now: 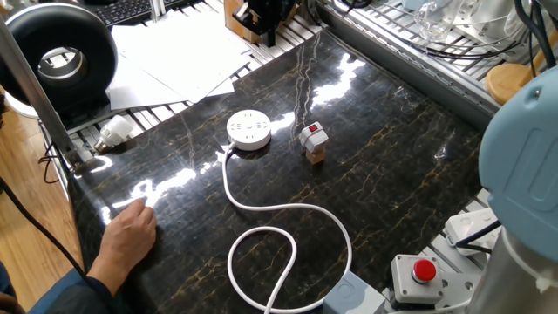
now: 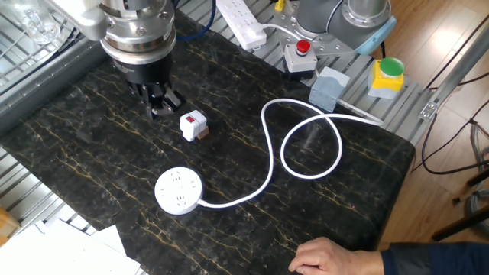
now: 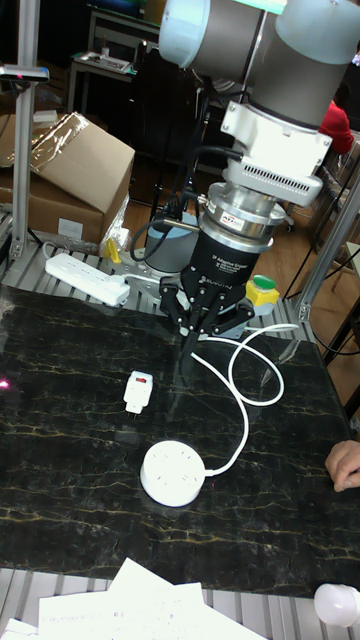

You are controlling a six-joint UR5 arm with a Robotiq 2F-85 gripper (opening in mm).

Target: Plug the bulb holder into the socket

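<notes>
The bulb holder (image 1: pixel 313 139) (image 2: pixel 193 124) (image 3: pixel 137 390), a small white block with a red switch, stands on the dark marble table. The round white socket (image 1: pixel 249 129) (image 2: pixel 179 191) (image 3: pixel 173 472) lies a short way from it, plug holes up, and its long white cord (image 1: pixel 279 214) loops across the table. My gripper (image 2: pixel 162 106) (image 3: pixel 192 345) (image 1: pixel 267 33) hangs high above the socket. Its fingers meet at a point and hold nothing.
A person's hand (image 1: pixel 131 234) (image 2: pixel 328 256) rests on the table edge. A white power strip (image 2: pixel 241 21) (image 3: pixel 88 278), a grey box with a red button (image 1: pixel 418 275) (image 2: pixel 300 55) and a yellow box with a green button (image 2: pixel 386 75) line one side. A light bulb (image 1: pixel 113 131) lies off the marble.
</notes>
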